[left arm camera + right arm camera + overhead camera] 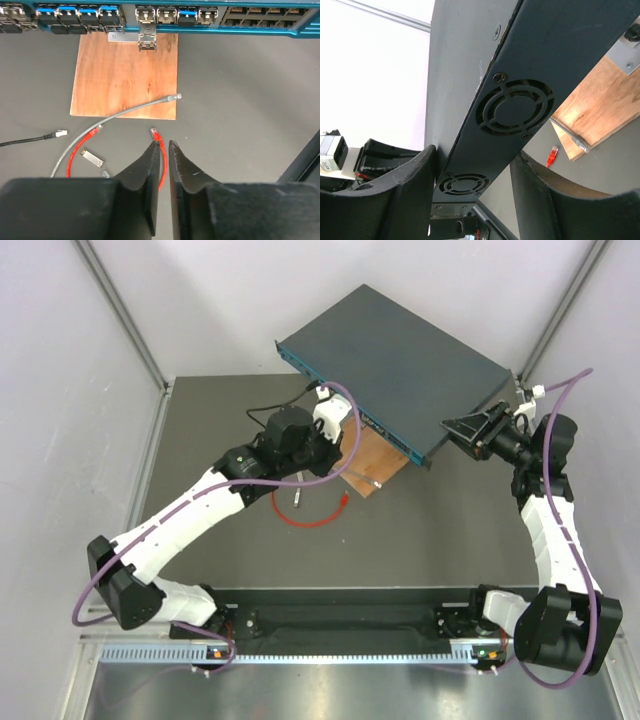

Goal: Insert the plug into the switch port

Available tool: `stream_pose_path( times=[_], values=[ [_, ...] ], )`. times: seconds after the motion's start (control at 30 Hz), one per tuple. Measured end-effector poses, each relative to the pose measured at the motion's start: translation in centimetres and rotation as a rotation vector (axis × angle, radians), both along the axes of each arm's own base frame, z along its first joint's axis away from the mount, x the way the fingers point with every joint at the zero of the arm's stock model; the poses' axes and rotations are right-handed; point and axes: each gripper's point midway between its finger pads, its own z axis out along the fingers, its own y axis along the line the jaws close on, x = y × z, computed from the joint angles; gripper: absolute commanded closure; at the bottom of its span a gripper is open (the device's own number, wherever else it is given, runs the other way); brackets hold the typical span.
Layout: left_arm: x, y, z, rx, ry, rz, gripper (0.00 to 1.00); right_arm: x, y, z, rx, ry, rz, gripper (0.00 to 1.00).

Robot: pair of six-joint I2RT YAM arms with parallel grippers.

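**A:** Left side status?

**B:** I was up at the switch's front. The plug (155,133) lay on the table (240,100) well below the left jaws, short of the wooden board (125,70). Jaws were narrow with the red cable (75,150) far below the gap. It wasn't pinched.

**A:** Right?

**B:** Right jaws were clamped across the switch (400,360) end, steadying it. Next I'd need a firm grip near the boot, then lift and square it to a free switch port (250,14).

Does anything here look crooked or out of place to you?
Yes. The switch box sits askew, diagonal across the table, its port side over a wooden board, with the right gripper clamping one end. The red cable lies loose in front, plugged into nothing.
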Motion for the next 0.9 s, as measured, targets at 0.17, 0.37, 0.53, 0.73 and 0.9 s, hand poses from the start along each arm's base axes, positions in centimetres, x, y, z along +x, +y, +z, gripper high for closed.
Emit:
stream_pose_path(
  times=[0.17, 0.37, 0.53, 0.73, 0.9],
  values=[
    [0.8, -1.0, 0.4, -0.042, -0.036, -0.005, 1.0, 0.0, 0.0, 0.0, -0.001, 0.0, 0.0, 1.0],
    [2.4, -2.7, 1.4, -0.103, -0.097, -0.011, 1.0, 0.0, 0.1, -0.1, -0.003, 0.003, 0.008, 1.0],
    [3.2, -3.6, 1.4, -0.122, -0.118, -0.012, 1.0, 0.0, 0.1, 0.0, -0.003, 0.002, 0.008, 1.0],
    [4.1, -4.2, 1.7, -0.131, -0.162, -0.017, 1.0, 0.0, 0.1, -0.1, -0.003, 0.003, 0.009, 1.0],
    [4.9, -4.5, 0.8, -0.104, -0.173, -0.008, 1.0, 0.0, 0.1, 0.0, -0.003, 0.003, 0.009, 1.0]
  ],
)
